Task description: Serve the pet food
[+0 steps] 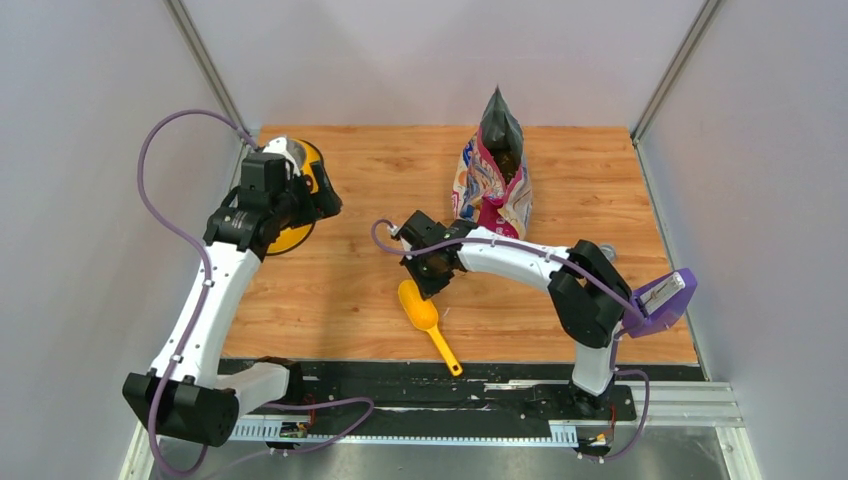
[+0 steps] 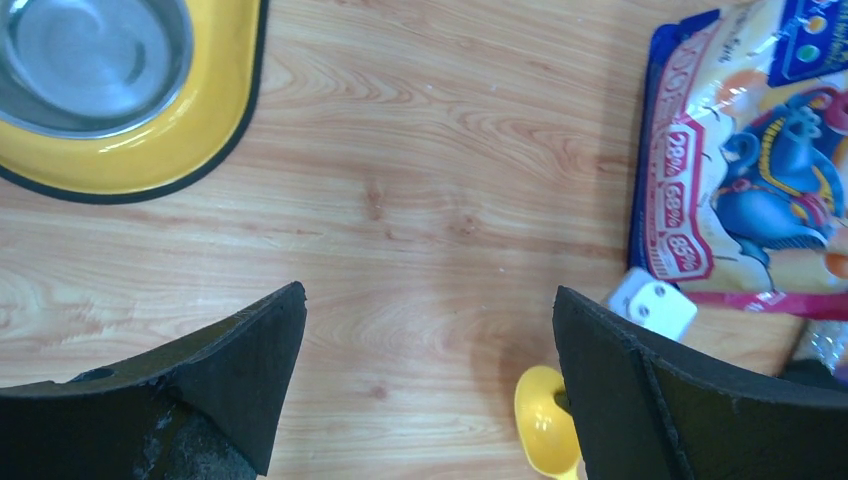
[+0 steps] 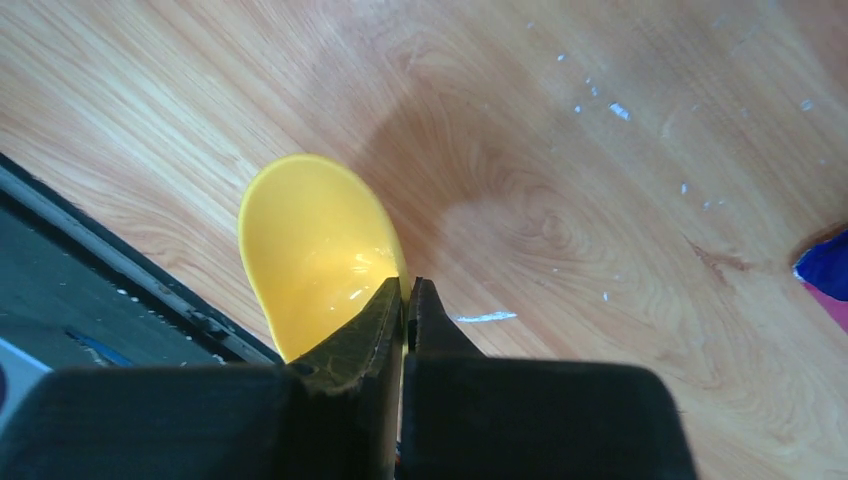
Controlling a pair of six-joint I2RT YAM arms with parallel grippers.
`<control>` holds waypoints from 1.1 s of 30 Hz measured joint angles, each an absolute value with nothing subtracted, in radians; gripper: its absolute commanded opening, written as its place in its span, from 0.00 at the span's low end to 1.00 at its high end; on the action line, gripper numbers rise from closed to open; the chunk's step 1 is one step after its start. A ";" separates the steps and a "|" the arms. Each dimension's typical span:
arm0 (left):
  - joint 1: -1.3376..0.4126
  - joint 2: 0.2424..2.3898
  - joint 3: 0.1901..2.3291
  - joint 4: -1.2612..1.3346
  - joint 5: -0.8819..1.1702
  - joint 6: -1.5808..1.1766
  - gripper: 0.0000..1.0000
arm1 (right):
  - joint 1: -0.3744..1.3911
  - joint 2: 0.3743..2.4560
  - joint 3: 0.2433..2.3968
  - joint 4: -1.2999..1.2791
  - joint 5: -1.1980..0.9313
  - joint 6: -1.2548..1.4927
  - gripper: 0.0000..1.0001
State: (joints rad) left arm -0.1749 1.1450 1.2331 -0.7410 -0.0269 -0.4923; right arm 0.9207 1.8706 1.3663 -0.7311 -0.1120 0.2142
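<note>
Wood table [image 1: 350, 290]: R claw [image 3: 408, 300] pinches scoop [image 3: 310, 250] rim.

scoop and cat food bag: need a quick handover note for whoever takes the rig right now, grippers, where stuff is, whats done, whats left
Grippers: the left gripper is open and holds nothing, hovering beside the bowl. The right gripper is shut, seemingly pinching the rim of the yellow scoop.
Things: the scoop is empty, near the front edge of the table. The cat food bag stands open at the back middle. The bowl, back left, is empty.
Done: scoop gripped.
Left: fill the scoop from the bag, then tip it into the bowl.
</note>
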 measured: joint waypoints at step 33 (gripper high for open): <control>-0.545 0.866 0.799 -0.485 0.188 -0.525 0.81 | 0.664 1.974 1.921 -0.958 -0.262 0.908 0.00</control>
State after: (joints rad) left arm -0.5449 0.8661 0.7994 -0.4847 0.1883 -0.5247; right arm 0.6643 1.9739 1.9205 -0.9581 -0.2619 0.9081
